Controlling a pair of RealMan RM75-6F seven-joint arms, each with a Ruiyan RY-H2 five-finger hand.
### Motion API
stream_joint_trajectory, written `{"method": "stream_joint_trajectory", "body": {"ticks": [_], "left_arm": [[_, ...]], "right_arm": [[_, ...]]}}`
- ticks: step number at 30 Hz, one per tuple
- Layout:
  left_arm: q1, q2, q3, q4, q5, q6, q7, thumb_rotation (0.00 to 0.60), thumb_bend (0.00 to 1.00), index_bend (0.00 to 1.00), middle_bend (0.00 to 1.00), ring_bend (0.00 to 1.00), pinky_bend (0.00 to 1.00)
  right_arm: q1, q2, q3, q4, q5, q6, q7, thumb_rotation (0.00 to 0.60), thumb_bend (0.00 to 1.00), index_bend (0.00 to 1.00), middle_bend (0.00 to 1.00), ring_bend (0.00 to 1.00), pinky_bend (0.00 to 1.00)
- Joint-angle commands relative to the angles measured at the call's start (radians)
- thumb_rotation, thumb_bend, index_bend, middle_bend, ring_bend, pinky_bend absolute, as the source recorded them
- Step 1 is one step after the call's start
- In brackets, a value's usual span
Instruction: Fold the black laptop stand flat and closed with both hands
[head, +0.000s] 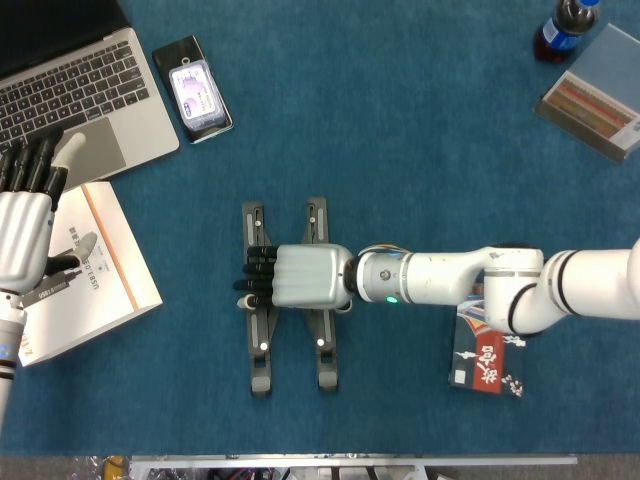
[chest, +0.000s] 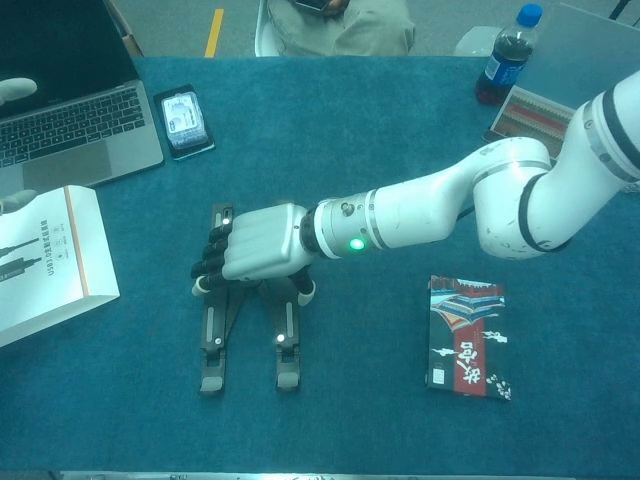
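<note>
Head view: black two-rail metal laptop stand (head: 290, 345) lies mid-table on blue cloth, rails apart. Right hand (head: 295, 276) lies across both rails, dark fingers curled over outer left rail, seemingly grasping. Left hand (head: 25, 225) hovers far left of stand, fingers straight, holding nothing.

Chest view: right hand (chest: 255, 243) covers stand (chest: 215, 345) upper half; left hand barely visible.

Black laptop stand (head: 262, 352), rails apart.

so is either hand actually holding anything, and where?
Right hand lies across the middle of the laptop stand; an actual grip cannot be told. Left hand holds nothing.
</note>
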Motion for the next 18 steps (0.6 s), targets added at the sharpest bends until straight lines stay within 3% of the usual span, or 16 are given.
{"method": "stream_joint_trajectory", "body": {"ticks": [1,18], "left_arm": [[0.001,0.0,0.0,0.001,0.0,0.0,-0.001,0.6,0.25,0.0,0.0,0.0,0.0],[0.004,-0.004,-0.008,0.01,0.003,-0.011,-0.034,0.6,0.25,0.0,0.0,0.0,0.0]], "right_arm": [[0.002,-0.001,0.0,0.0,0.004,-0.003,-0.002,0.6,0.0,0.0,0.0,0.0,0.0],[0.019,-0.018,0.01,0.004,0.064,-0.042,-0.034,0.6,0.0,0.0,0.0,0.0,0.0]]}}
